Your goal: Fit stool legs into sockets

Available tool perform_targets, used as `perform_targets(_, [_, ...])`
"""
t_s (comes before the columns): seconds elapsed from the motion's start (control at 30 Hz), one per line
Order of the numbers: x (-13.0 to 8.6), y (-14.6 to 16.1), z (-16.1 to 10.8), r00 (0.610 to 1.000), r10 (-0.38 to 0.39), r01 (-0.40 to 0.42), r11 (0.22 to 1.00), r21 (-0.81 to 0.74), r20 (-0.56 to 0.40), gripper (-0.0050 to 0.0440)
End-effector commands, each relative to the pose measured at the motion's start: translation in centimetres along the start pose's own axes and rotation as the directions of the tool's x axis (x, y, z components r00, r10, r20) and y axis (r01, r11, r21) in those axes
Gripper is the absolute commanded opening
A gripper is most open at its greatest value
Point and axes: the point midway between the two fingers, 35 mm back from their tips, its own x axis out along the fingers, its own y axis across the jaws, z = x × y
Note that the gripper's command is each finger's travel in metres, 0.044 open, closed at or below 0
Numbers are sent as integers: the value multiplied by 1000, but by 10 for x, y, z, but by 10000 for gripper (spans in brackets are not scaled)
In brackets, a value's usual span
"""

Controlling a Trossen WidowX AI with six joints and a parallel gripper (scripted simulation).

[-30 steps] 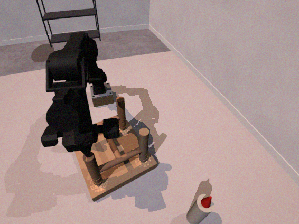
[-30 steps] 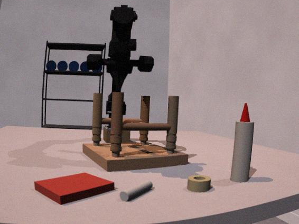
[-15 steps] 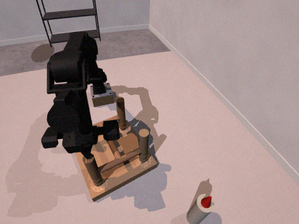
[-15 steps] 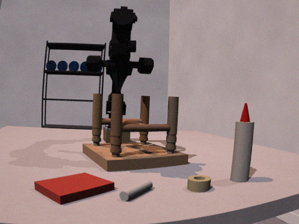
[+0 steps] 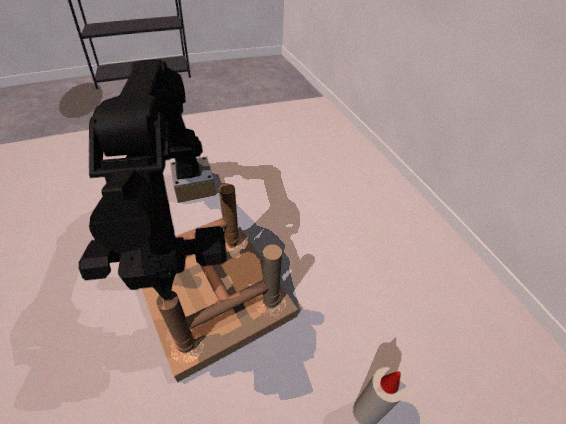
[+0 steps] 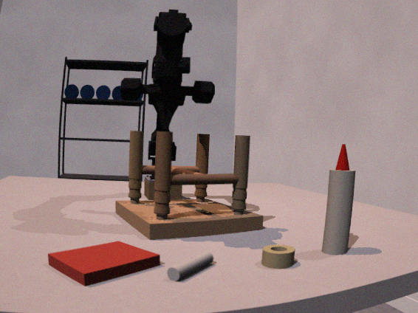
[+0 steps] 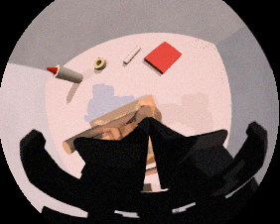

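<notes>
The stool lies upside down with its square wooden seat (image 5: pixel 226 313) flat on the table; it also shows in the exterior view (image 6: pixel 188 218). Several brown legs stand upright in the seat, joined by crossbars (image 6: pixel 203 179). I see legs at the far corner (image 5: pixel 229 215), the right corner (image 5: pixel 272 275) and the near corner (image 5: pixel 176 322); the arm hides the fourth in this view. My gripper (image 6: pixel 162 128) points straight down, shut with nothing between the fingers, its tips at the top end of the front-left leg (image 6: pixel 162 173). The wrist view shows the shut fingers over the stool (image 7: pixel 118 123).
A red slab (image 6: pixel 103 260), a grey rod (image 6: pixel 190 266), a tan ring (image 6: pixel 278 255) and a grey cylinder with a red cone (image 6: pixel 338 210) stand in front of the stool. A black shelf (image 6: pixel 101 118) is behind. The arm's base block (image 5: pixel 192 182) sits beside the seat.
</notes>
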Motion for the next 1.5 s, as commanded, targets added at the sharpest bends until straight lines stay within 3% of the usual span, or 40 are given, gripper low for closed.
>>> perform_targets(0.0, [-8,0,3,1000,2,-2,1000,2,17,0])
perform_targets(0.73, [-28,-4,3,999,-4,4,1000,8,42,0])
perform_targets(0.9, [-55,-29,-37,1000,-21,19,998,66,22,0])
perform_targets(1.23, [-83,-58,-126,999,-44,46,985,168,-14,0])
perform_targets(1.47, [-86,-62,-148,999,-49,52,980,191,-22,0])
